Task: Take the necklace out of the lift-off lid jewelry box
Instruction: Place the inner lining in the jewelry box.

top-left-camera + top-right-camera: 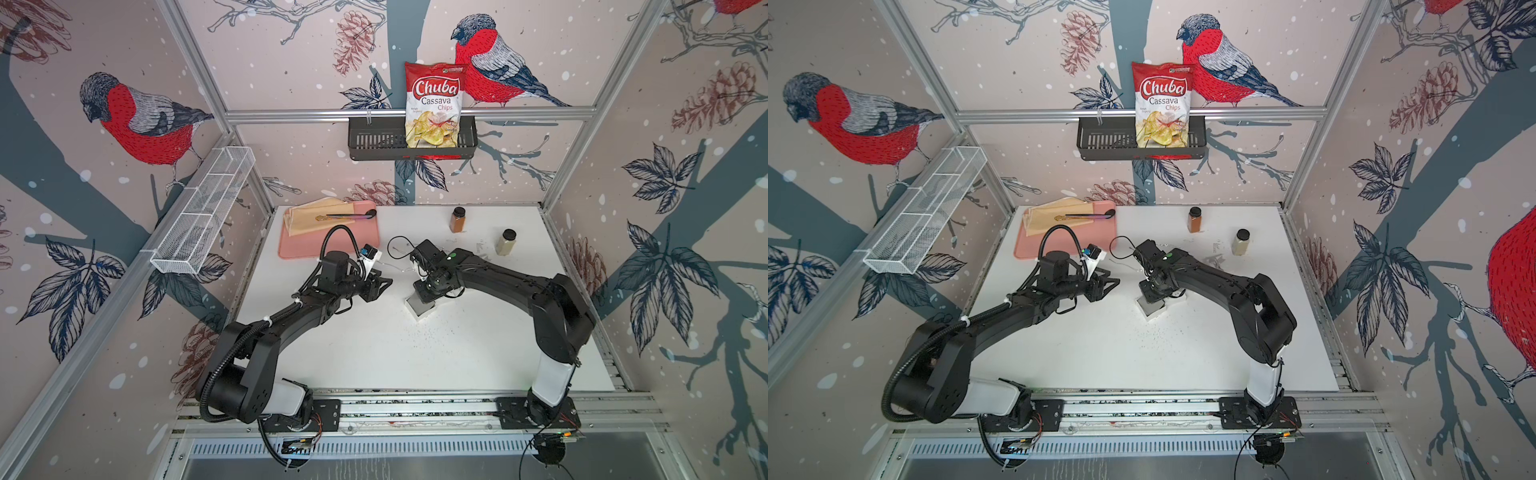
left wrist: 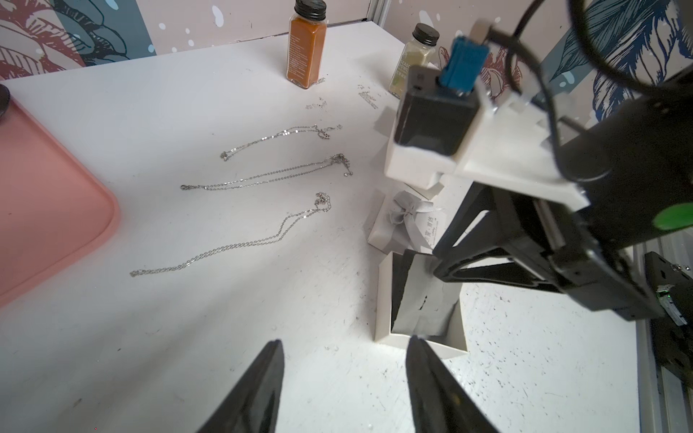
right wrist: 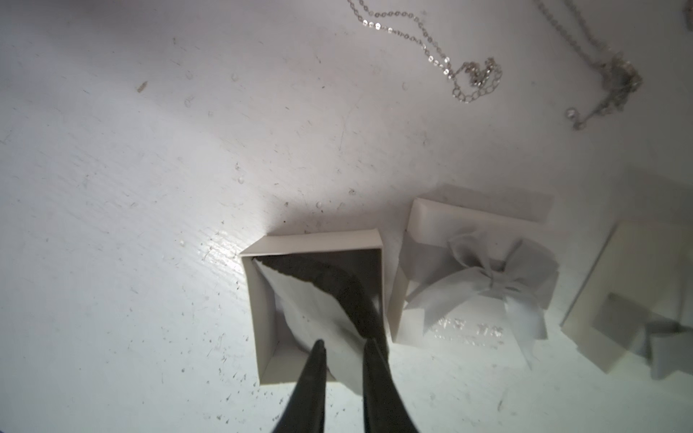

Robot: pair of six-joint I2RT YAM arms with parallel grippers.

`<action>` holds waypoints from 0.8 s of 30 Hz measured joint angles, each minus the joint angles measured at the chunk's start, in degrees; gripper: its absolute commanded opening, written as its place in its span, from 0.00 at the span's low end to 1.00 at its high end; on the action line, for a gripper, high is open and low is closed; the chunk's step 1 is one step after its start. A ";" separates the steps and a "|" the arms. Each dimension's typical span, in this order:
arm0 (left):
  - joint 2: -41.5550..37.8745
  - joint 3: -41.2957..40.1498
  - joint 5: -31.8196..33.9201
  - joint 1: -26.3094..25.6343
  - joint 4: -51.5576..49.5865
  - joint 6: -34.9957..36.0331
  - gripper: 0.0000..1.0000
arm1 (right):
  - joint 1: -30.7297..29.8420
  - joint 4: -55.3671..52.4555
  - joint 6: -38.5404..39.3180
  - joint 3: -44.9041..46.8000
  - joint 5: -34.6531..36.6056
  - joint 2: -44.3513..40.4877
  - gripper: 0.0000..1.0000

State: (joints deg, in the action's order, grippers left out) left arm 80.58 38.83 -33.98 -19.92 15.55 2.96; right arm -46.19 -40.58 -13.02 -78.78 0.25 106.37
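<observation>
The small white jewelry box (image 3: 262, 300) stands open on the table, seen in the left wrist view (image 2: 382, 300) and in both top views (image 1: 419, 311) (image 1: 1152, 311). Its lid (image 3: 480, 277), tied with a grey bow, lies beside it. My right gripper (image 3: 344, 343) reaches into the box, closing on the tilted grey insert pad (image 3: 315, 311), whose dark underside shows. No necklace shows inside the box. Three silver necklaces (image 2: 277, 137) (image 2: 262, 176) (image 2: 240, 245) lie stretched out on the table beyond. My left gripper (image 2: 343, 339) hovers open and holds nothing, just short of the box.
A pink tray (image 1: 328, 245) with a cloth and spoon lies at the back left. An orange spice bottle (image 1: 457, 219) and a pale one (image 1: 505, 242) stand at the back right. Another white box (image 3: 637, 285) sits past the lid. A chip bag (image 1: 434, 104) stands in a black wall basket.
</observation>
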 measured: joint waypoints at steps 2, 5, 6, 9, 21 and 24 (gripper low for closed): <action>-0.24 0.00 0.11 0.00 -0.02 0.02 0.56 | 0.00 0.68 -0.55 0.48 -0.04 1.25 0.15; -0.52 0.20 0.17 0.00 -0.15 0.02 0.56 | 0.00 1.95 -1.86 0.98 -0.24 2.34 0.15; -0.61 0.20 0.22 0.00 -0.15 0.04 0.56 | 0.02 2.36 -1.92 1.11 -0.24 2.58 0.15; -0.85 0.22 0.74 0.00 -0.22 0.04 0.56 | 0.13 3.61 -2.08 1.70 -0.44 3.32 0.15; -0.96 0.52 1.14 0.00 -0.90 0.04 0.56 | 0.50 7.56 -1.88 3.72 -4.07 5.51 0.15; -1.14 0.52 1.20 0.00 -0.94 0.02 0.56 | 0.48 7.37 -1.64 3.80 -4.90 4.42 0.16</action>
State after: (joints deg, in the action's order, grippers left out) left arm 79.44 39.35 -32.77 -19.92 14.61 2.98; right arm -45.71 -33.21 -14.66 -74.98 -4.64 110.78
